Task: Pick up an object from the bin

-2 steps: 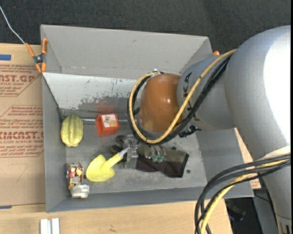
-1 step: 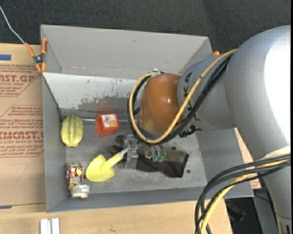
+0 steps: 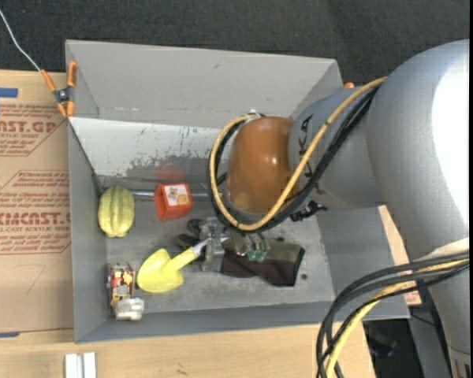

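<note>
End effector low at handle of yellow scoop, 7 o'clock of bin centre; opening unreadable. Likely grasp approach; next needs closing on handle.

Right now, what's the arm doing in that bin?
The KUKA arm reaches in from the right; its tool sits low by the handle end of a yellow toy scoop, next to a dark flat pouch. Nothing looks lifted yet. An orange box, a ridged yellow toy fruit and a small can lie apart to the left.
</note>
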Motion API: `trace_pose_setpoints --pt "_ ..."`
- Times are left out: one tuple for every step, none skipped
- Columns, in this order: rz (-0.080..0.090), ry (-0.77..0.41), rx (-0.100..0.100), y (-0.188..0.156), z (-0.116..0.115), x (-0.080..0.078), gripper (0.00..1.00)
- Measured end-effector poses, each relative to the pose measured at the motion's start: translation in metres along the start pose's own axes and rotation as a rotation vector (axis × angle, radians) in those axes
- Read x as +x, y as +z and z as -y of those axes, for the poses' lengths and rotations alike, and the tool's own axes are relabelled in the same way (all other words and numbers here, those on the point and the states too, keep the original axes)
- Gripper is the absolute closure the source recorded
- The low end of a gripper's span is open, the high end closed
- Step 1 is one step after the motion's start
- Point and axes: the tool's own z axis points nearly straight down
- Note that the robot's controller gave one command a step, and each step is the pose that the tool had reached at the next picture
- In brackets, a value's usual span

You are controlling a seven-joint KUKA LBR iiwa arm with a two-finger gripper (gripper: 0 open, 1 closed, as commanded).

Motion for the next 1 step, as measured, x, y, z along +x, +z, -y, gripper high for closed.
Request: trace_pose_setpoints --pt "-0.006 0.000 0.001 -0.0186 0.0000 0.0018 1.00"
